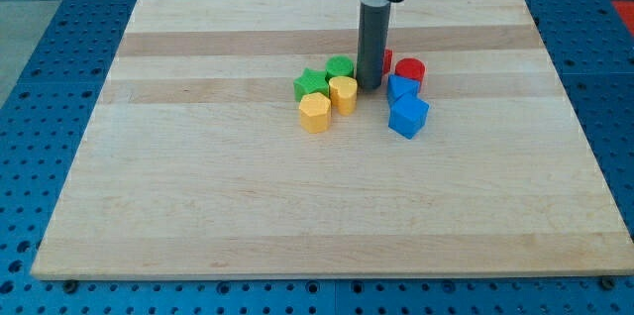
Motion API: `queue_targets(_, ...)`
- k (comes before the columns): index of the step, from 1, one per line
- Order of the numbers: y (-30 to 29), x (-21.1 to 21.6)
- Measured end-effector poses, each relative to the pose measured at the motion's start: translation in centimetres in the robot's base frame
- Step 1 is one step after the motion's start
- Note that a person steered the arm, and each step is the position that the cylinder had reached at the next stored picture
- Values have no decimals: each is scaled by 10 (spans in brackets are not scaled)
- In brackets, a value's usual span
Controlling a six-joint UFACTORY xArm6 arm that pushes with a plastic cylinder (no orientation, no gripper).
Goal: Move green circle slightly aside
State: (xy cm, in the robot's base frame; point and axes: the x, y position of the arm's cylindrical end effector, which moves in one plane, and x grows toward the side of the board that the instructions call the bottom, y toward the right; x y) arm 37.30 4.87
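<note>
The green circle (340, 67) sits in the cluster of blocks near the board's upper middle. A second green block (311, 84), star-like in shape, touches its lower left. My tip (369, 87) is down on the board just right of the green circle and of a yellow block (343, 92), in the gap between the left and right groups. The rod hides part of a red block (386, 59) behind it.
A yellow hexagon (315, 112) lies below the green blocks. To the tip's right are a red cylinder (410, 70), a blue block (401, 88) and a blue cube-like block (408, 116). The wooden board (198, 186) lies on a blue perforated table.
</note>
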Motion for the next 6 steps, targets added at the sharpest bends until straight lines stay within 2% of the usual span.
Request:
queue_targets(3,-70,-31)
queue_targets(5,-34,-60)
queue_targets(6,-27,-61)
